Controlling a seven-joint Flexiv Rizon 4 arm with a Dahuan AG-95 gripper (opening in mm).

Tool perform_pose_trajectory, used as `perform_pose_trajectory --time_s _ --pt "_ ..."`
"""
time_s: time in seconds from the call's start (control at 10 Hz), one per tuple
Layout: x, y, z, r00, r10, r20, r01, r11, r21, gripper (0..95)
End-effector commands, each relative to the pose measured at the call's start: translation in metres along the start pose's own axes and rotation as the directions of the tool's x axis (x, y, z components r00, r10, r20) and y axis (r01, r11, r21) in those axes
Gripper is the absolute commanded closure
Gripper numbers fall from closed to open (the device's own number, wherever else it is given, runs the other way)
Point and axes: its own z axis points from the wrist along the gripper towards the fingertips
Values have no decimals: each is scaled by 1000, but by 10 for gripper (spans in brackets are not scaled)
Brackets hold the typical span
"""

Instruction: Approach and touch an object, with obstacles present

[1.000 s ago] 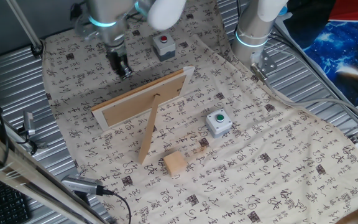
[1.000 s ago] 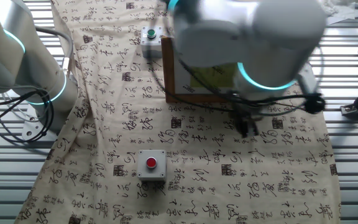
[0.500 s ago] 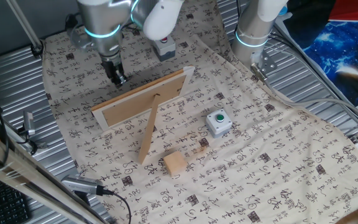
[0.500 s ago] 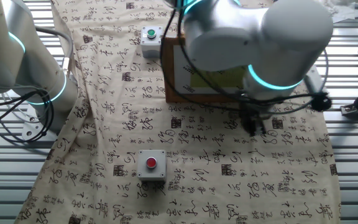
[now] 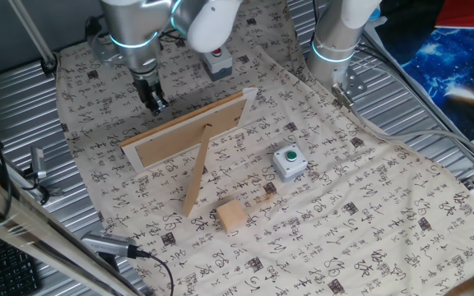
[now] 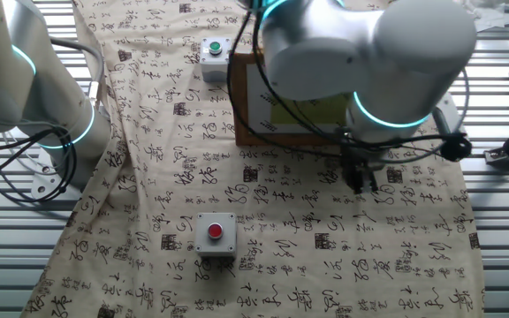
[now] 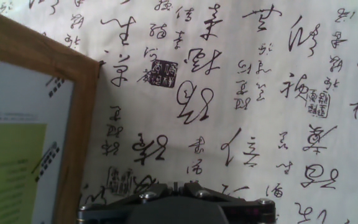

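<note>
fingers (image 6: 361, 181) low over cloth (image 6: 148, 177), beside frame (image 6: 243, 106)

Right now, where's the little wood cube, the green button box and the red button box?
cube (image 5: 232, 216), one fixed view, on its top face
green button box (image 5: 289, 162), one fixed view, on its grey top beside the button
red button box (image 6: 215, 233), the other fixed view, on the red button

One fixed view looks down from high off the near edge; the other sits overhead on the opposite side. Both share the picture frame (image 5: 189, 129) (image 6: 290, 102), whose corner the close hand view (image 7: 36, 118) catches looking straight down at the cloth (image 7: 247, 93).
</note>
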Motion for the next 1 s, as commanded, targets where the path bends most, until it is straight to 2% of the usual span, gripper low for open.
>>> perform_pose_trajectory --time_s 0.1,0.3,0.4,0.5,0.6,0.8,1.0 --pt "-1 0 1 999 -41 7 41 998 -44 950" --pt "-1 0 1 1000 -20 0 19 999 -43 950" --pt "-1 0 1 999 43 -7 -43 999 -4 950" --pt "-1 0 1 996 87 -7 -87 996 18 950" --pt "-1 0 1 989 150 8 -151 987 53 950" --pt "-1 0 1 978 203 39 -205 977 62 950" --pt "-1 0 1 974 217 58 -221 974 58 950"
